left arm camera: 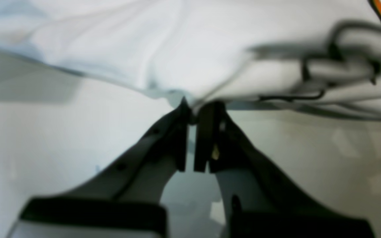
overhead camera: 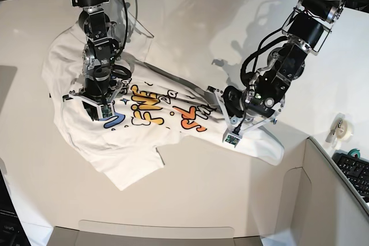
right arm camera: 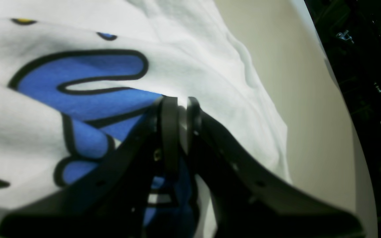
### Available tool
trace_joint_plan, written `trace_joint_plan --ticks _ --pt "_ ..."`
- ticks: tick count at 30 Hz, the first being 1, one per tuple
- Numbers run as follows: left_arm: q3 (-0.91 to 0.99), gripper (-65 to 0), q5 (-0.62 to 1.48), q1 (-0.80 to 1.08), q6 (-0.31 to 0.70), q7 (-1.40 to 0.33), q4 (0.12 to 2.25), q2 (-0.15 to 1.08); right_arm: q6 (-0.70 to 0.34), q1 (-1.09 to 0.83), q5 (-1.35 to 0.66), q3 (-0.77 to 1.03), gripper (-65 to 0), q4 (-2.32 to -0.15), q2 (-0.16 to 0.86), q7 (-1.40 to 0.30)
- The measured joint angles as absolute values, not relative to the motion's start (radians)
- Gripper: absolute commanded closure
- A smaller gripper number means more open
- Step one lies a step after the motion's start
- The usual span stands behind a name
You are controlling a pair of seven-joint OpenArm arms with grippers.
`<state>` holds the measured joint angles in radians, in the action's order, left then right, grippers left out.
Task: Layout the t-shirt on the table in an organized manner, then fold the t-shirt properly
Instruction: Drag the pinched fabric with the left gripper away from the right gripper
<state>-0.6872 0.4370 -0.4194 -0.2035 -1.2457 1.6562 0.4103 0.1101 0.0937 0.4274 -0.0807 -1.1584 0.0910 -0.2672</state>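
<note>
My left gripper (left arm camera: 193, 112) pinches the t-shirt (overhead camera: 144, 142) edge, jaws nearly closed. My right gripper (right arm camera: 180, 105) seemingly clamps fabric at the blue print, on the table (overhead camera: 190, 200).

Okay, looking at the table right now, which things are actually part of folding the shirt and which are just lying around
Part of the job:
- t-shirt, crumpled, print side up
- table it lies on
- left end effector, shut on the t-shirt
- right end effector, shut on the t-shirt

Just lying about:
- tape roll at the table's edge
- keyboard off the table
</note>
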Motion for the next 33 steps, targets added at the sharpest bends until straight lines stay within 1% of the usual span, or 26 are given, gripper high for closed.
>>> trace_joint_plan --ticks 4,8,12,15,17,21,28,31,33 --pt "-0.676 0.0 0.442 -0.434 -0.201 -1.254 1.758 0.455 0.112 0.096 0.427 -0.08 -5.2 -1.156 0.091 -0.269" --pt "-0.617 0.0 0.449 -0.426 -0.2 -1.253 1.795 0.446 0.11 0.101 0.427 -0.08 -5.2 -1.155 0.09 -0.276" --pt "-0.603 0.0 0.437 -0.422 -0.201 -1.253 1.842 0.452 0.109 0.109 0.427 -0.079 -5.2 -1.15 0.09 -0.284" --pt "-0.604 0.0 0.437 -0.423 -0.2 -1.262 1.846 0.453 0.109 0.111 0.428 -0.079 -5.2 -1.15 0.091 -0.284" --pt "-0.607 0.0 0.442 -0.422 -0.197 -1.299 1.846 0.475 0.109 0.113 0.428 -0.078 -5.2 -1.15 0.091 -0.288" --pt "-0.607 0.0 0.434 -0.422 -0.197 -1.316 1.847 0.52 0.109 0.114 0.43 -0.078 -5.2 -1.148 0.091 -0.291" --pt "-0.699 0.0 0.444 -0.427 -0.193 -1.336 1.879 0.594 0.109 0.117 0.431 -0.076 -5.2 -1.146 0.087 -0.296" --pt "-0.738 0.0 0.431 -0.434 -0.194 -1.335 1.876 0.59 0.12 0.123 0.433 -0.076 -5.2 -1.127 0.084 -0.283" --pt "-0.742 -4.0 0.434 -0.43 -0.203 -1.331 1.869 0.574 0.12 0.137 0.432 -0.076 -5.2 -1.11 0.085 -0.282"
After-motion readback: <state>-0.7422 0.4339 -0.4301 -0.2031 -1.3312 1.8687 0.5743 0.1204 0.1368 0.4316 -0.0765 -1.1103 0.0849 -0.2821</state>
